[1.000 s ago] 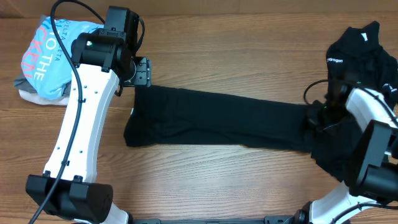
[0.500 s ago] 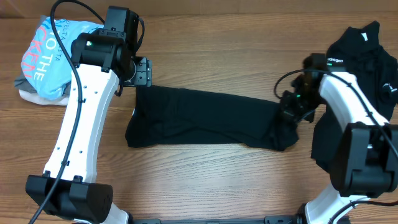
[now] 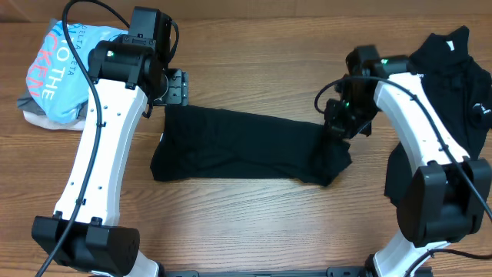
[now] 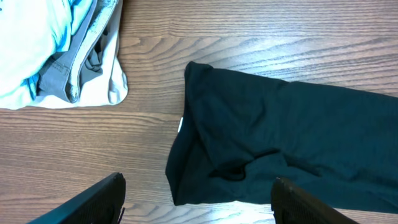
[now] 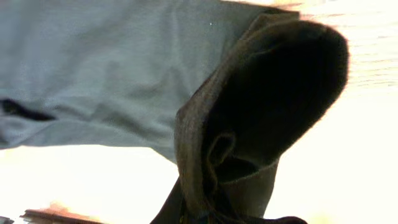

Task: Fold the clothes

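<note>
Dragged leftward over the last second, the black shirt (image 3: 238,146) now lies shorter across the middle of the table (image 3: 254,223). Its right end is lifted and curls into a loop under the right fingers (image 3: 337,127), which are pressed together on that hem. The step in hand looks like folding the shirt end over end. The next move probably calls for carrying the pinched end on to the shirt's left edge, laying it flat and square, then letting go. The left fingers (image 4: 99,198) are spread and hold nothing, hovering at the shirt's far left corner. A heap of black clothes (image 3: 453,69) waits at the table's right edge, and a stack topped by a light-blue tee (image 3: 58,73) sits at the far left corner.
</note>
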Tool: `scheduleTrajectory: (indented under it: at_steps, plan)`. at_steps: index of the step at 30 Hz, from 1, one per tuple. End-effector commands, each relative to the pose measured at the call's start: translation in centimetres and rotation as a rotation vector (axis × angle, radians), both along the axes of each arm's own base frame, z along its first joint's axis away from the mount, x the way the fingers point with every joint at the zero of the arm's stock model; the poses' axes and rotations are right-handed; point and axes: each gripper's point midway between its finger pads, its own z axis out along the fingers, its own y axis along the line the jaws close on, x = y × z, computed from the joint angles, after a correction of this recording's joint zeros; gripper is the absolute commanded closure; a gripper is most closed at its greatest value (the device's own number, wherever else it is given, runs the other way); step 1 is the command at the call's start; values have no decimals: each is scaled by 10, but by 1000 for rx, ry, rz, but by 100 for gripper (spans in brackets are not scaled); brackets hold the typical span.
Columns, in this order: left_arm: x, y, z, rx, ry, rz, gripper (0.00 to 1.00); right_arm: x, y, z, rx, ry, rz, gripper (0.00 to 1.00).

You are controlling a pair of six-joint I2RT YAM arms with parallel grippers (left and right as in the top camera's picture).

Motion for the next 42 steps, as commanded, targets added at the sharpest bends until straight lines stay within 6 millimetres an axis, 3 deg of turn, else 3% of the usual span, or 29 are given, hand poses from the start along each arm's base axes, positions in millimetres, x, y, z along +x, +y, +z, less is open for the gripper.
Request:
scheduleTrajectory:
  at_steps: [1, 6, 13, 19, 29, 34, 42]
  plan:
    - [3, 0, 5, -5, -21, -5, 22, 5, 2, 26, 16, -61, 21, 96]
    - [4, 0, 6, -6, -27, -5, 21, -1, 19, 26, 23, -56, 62, 96]
    - [7, 0, 7, -9, -41, -5, 19, -4, 77, 27, 41, -111, 143, 96]
    - [7, 0, 7, -9, -40, -5, 16, 3, 114, 28, 68, -183, 153, 96]
    - [6, -4, 6, -26, -34, -12, 16, 15, 128, 26, 115, -217, 127, 94]
    - [6, -4, 6, -26, -34, -12, 16, 12, 131, 27, 135, -206, 134, 63]
    - [6, -4, 6, -26, -34, -12, 15, 6, 137, 28, 161, -201, 194, 61]
